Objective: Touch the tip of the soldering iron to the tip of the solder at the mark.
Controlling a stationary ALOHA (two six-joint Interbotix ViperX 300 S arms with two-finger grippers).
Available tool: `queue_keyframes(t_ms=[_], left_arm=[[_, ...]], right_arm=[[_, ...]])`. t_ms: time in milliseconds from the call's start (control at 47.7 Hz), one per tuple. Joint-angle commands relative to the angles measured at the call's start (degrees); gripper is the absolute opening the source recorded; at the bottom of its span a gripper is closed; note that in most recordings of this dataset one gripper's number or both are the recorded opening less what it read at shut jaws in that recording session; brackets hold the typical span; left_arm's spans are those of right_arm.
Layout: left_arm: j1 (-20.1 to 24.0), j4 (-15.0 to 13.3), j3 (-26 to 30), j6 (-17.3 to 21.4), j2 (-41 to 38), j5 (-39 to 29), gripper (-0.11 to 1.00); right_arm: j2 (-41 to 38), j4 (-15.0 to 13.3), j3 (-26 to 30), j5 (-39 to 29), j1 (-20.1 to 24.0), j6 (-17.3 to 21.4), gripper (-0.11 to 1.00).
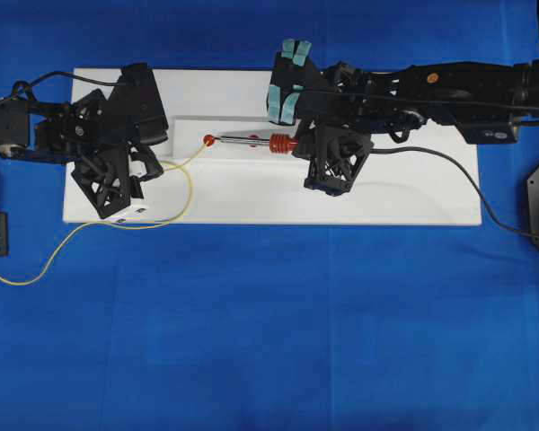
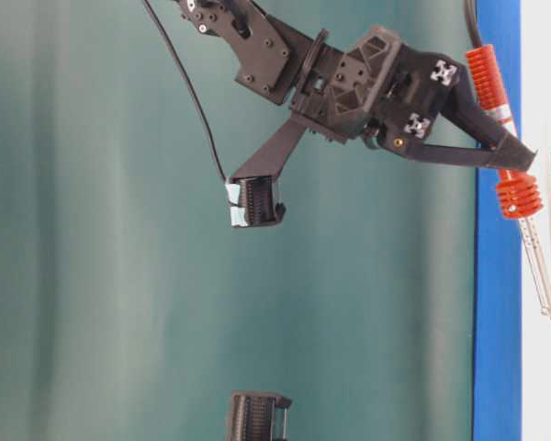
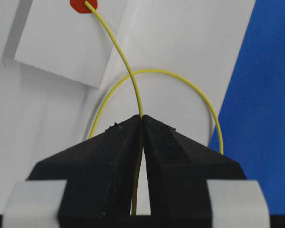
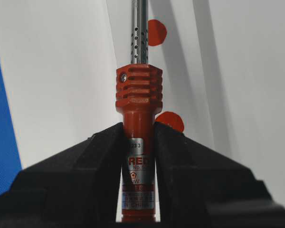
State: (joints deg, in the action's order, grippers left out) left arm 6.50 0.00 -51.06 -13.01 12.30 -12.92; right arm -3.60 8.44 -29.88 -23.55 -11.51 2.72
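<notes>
L gripper (image 3: 141, 118) has its fingers (image 3: 109, 152) pressed together on the solder (image 3: 121, 57), pinching the yellow wire right at the finger tips. From there the wire arcs up to its free end, which sits on the red mark (image 3: 83, 5) on a raised white panel. Behind the pinch the wire loops round in a wide curve over the white board (image 1: 413, 193); in the overhead view it trails off the board's bottom edge onto the blue tabletop (image 1: 269, 341).

R gripper (image 4: 138, 135) has its fingers (image 4: 90, 161) clamped on the soldering iron (image 4: 138, 95), gripping the red-and-silver handle just below the ribbed red collar. Silver perforated shaft runs up out of the wrist view, w/ two other red dots beside it on the board.

Overhead: iron lies roughly level along the board, tip pointing toward the L arm and reaching the red mark where the solder end also arrives. Table-level view shows the iron's tip at the yellow wire end by a red spot; actual contact too small to tell. Black cord (image 1: 485, 202) runs off the board to the right.
</notes>
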Motion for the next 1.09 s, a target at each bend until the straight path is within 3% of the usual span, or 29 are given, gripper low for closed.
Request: queue_keyframes(t_ms=[0,1069], left_arm=[[0.00,0.09,0.88,0.09,0.53,0.18,0.03],[0.00,0.09,1.76,0.00,-0.09,-0.18,0.03]], right_arm=[[0.62,-0.09,1.41,0.09,0.18,0.09,0.06],[0.53,-0.09,1.49,0.35,0.62,0.09,0.06]])
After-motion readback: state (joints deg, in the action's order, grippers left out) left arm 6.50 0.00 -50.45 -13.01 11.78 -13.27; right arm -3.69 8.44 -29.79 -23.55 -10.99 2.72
